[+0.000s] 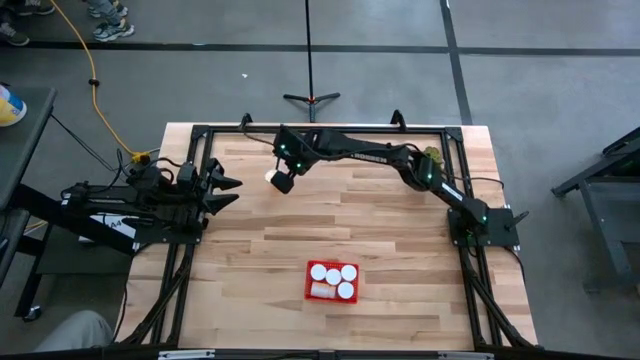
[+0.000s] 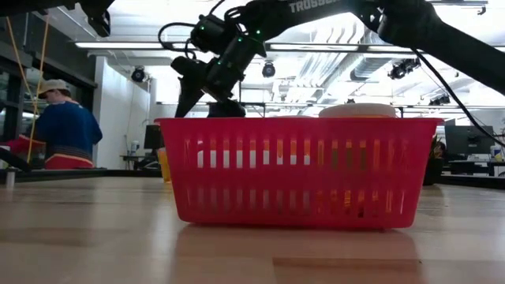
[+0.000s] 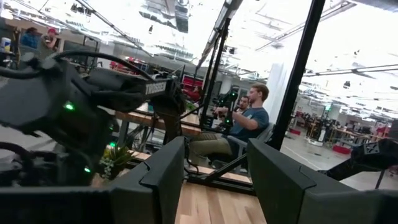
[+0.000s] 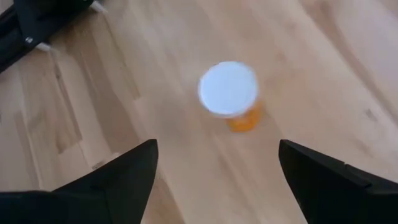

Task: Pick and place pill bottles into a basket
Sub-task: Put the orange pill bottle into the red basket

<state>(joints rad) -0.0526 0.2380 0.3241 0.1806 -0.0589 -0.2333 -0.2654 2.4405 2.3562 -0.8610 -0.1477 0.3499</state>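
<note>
Your red basket [image 1: 332, 296] sits on the bench [image 1: 300, 220] toward its near edge, between the two arms. From above you can count four upright pill bottles [image 1: 333, 276] in it by their white caps, and along one side a further pale shape that may be a bottle lying down. One more bottle [image 4: 229, 93] stands upright on the bare wood at the far left part of the bench. Your right gripper [image 4: 214, 177] hangs directly over it, fingers spread wide and released, touching nothing. Your left gripper [image 1: 228, 192] waits at the bench's left edge, fingers parted and empty.
</note>
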